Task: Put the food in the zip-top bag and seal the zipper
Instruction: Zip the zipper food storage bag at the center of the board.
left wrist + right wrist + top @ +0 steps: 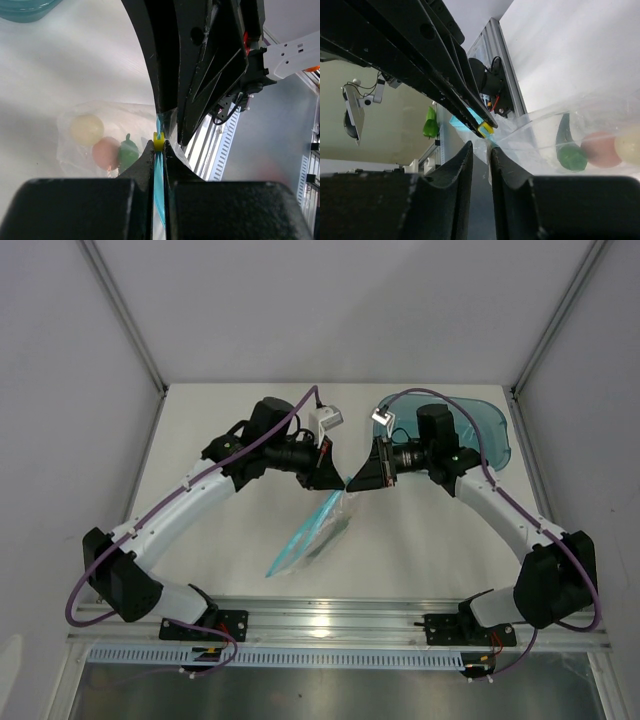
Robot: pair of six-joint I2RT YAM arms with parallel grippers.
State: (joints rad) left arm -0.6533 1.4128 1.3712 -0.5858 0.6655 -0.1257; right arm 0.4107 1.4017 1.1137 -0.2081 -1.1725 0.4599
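Note:
The zip-top bag (pixel 305 535) hangs slanting below the point where both grippers meet above the table's middle. My left gripper (pixel 158 145) is shut on the light blue zipper (pixel 160 195), just behind a small yellow slider (pixel 158 141). The food lies inside the bag: a cream ball (pixel 86 129), a pink piece (pixel 106 152) and a green piece (pixel 128 152). My right gripper (pixel 480 147) faces the left one tip to tip. Its jaws stand slightly apart, with thin bag film (pixel 545 135) by one fingertip and the slider (pixel 485 129) just beyond.
A translucent teal tub (pixel 480 430) stands at the back right, behind the right arm. The aluminium rail (pixel 330 620) with the arm bases runs along the near edge. Grey walls close in the table on both sides and at the back.

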